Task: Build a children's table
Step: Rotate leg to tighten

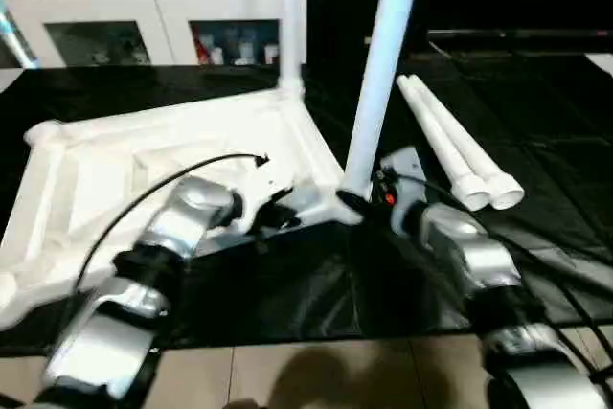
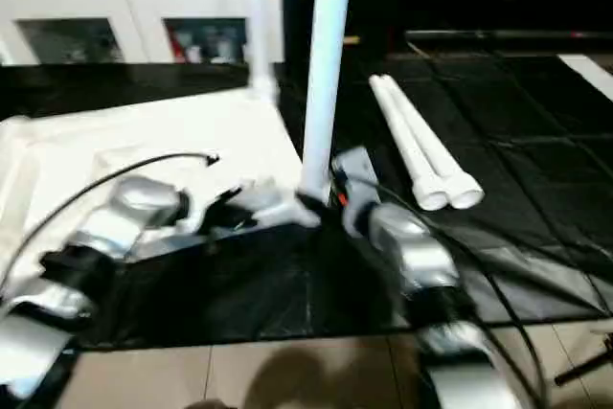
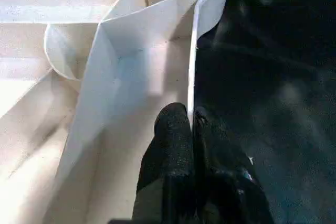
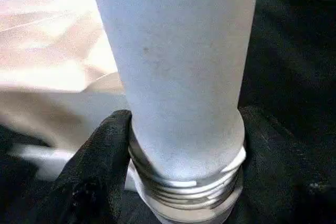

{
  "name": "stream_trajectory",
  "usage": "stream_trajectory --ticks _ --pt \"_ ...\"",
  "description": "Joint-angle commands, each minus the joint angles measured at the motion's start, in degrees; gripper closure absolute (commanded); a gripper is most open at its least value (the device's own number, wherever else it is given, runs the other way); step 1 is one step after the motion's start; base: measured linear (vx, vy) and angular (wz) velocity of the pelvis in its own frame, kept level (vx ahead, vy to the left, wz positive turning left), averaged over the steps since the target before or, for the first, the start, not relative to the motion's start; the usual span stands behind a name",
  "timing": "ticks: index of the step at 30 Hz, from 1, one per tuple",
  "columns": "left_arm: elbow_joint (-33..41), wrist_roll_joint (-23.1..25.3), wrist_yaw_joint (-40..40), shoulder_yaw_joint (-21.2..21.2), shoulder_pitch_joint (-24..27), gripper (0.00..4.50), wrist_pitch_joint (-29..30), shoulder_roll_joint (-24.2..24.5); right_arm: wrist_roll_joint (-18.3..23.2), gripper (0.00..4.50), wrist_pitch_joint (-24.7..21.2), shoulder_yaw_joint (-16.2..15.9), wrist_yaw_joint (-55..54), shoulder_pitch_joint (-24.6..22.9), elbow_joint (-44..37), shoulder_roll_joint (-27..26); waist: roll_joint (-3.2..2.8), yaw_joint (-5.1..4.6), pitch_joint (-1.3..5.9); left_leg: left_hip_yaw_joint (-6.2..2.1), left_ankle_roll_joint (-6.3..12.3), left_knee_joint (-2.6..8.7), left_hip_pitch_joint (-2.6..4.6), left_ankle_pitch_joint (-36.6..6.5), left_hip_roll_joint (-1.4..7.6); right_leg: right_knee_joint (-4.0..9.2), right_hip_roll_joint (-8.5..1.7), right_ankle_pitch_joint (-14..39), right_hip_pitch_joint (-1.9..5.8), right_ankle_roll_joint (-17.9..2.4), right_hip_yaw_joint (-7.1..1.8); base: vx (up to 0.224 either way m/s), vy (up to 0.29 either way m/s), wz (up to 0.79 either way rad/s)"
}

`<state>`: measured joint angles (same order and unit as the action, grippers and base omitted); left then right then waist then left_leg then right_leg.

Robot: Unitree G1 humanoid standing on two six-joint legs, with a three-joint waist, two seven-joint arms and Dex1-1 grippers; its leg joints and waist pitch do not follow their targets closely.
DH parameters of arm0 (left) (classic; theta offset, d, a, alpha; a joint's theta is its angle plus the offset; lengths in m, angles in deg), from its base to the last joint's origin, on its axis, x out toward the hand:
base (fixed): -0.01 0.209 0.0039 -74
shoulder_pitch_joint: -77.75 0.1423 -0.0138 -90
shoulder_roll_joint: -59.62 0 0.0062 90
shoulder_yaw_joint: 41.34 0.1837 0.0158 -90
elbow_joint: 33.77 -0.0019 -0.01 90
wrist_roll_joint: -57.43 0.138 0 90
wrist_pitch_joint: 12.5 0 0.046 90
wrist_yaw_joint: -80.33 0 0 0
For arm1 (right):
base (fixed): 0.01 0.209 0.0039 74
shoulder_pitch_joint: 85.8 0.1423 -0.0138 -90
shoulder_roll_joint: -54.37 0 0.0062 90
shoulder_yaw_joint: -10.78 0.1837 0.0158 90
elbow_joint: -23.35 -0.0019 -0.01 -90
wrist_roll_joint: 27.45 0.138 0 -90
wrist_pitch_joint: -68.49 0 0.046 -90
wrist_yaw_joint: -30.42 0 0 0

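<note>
Right wrist view: black fingers [image 4: 100,171] clasp smooth tapered leg [image 4: 178,66].

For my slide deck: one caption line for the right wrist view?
Right gripper clasps the threaded base of a white leg at the tabletop corner.

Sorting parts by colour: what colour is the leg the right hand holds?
White; the leg shows best in the right wrist view.

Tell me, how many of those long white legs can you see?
4. One leg stands in the tabletop's far corner, one stands at the near corner in the right gripper, and two lie side by side on the black mat.
</note>
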<state>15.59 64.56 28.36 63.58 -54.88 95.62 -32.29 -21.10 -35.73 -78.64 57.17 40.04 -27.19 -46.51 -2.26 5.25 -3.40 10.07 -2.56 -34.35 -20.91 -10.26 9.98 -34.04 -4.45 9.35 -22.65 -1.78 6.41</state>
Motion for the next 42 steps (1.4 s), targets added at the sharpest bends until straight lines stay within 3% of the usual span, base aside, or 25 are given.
stream_trajectory --ticks 1,3,4,6,10,13,20,27,32,42 --pt "3.2 -0.8 4.2 -0.1 -2.4 4.5 0.6 -3.6 0.9 1.76 -1.2 -3.9 1.5 0.2 1.8 -4.9 0.59 -0.01 3.98 -1.65 0.56 4.34 0.76 -14.7 3.16 5.52 -5.5 25.3 2.56 -7.4 -3.31 0.0 0.0 0.0" --pt "3.2 -0.3 4.4 0.2 -2.5 4.5 0.4 -3.6 0.9 1.76 -0.5 -3.7 2.1 0.3 1.9 -5.2 0.54 0.13 4.21 -1.51 1.39 4.19 0.51 -12.9 3.22 5.13 -5.54 21.5 2.66 -8.0 -3.55 0.0 0.0 0.0" --pt "3.0 0.0 4.4 0.3 -2.4 4.5 0.0 -3.4 1.0 1.2 -0.3 -3.4 2.2 0.4 2.1 -5.4 0.57 0.16 4.37 -1.41 1.89 4.12 0.49 -11.7 3.23 4.72 -5.4 18.7 2.71 -8.8 -3.63 0.0 0.0 0.0" --pt "3.3 0.5 4.1 0.4 -2.0 4.5 -0.6 -2.7 0.9 1.06 0.1 -2.8 1.8 0.5 2.4 -5.4 0.36 0.2 4.5 -1.32 2.72 3.96 0.25 -9.8 3.13 4.17 -5.36 14.7 2.98 -10.3 -3.66 0.0 0.0 0.0" --pt "4.2 0.5 3.4 0.6 -1.4 4.5 0.0 -1.9 0.1 0.96 1.3 -2.8 1.7 0.6 2.9 -5.2 0.29 0.08 4.39 -1.32 2.82 4.04 0.26 -10.2 3.19 4.33 -5.33 15.1 3.02 -10.5 -3.54 0.0 0.0 0.0" --pt "4.3 0.8 2.2 0.8 -0.7 4.5 -1.2 -0.6 0.2 0.64 1.9 -3.7 4.5 -0.9 0.9 -3.8 0.16 -0.05 4.3 -1.4 2.26 4.22 0.46 -12.3 3.34 4.53 -5.31 17.0 2.93 -10.1 -3.56 0.0 0.0 0.0" --pt "4.4 -0.7 -5.4 1.4 1.2 4.5 -6.6 3.1 0.4 0.05 3.0 -5.8 16.0 -5.4 -4.9 3.5 0.18 0.39 4.46 -1.25 3.61 4.01 0.15 -10.7 3.31 4.1 -5.21 13.6 3.25 -10.5 -3.6 0.0 0.0 0.0" --pt "5.0 -2.4 -15.3 3.0 2.7 4.5 -13.0 7.7 2.1 0.05 1.9 -7.1 29.0 -7.9 -10.7 12.7 0.09 0.98 4.32 -1.26 3.59 4.04 0.2 -11.9 3.44 4.5 -5.16 16.9 3.16 -9.6 -3.47 0.0 0.0 0.0" --pt "4.4 -1.9 -22.3 5.3 3.3 4.5 -18.2 10.7 3.7 0.05 0.5 -8.6 39.6 -8.1 -14.3 18.4 0.29 1.89 4.33 -1.22 4.02 4.02 0.34 -11.8 3.72 4.25 -5.19 16.6 2.88 -10.3 -3.54 0.0 0.0 0.0" --pt "3.9 -1.5 -29.1 8.1 3.5 4.5 -23.4 12.5 3.6 0.05 3.3 -10.9 45.8 -4.9 -12.8 19.8 0.36 3.13 4.45 -1.21 3.15 4.04 0.54 -11.4 3.96 4.0 -5.38 16.6 2.65 -10.5 -3.67 0.0 0.0 0.0"
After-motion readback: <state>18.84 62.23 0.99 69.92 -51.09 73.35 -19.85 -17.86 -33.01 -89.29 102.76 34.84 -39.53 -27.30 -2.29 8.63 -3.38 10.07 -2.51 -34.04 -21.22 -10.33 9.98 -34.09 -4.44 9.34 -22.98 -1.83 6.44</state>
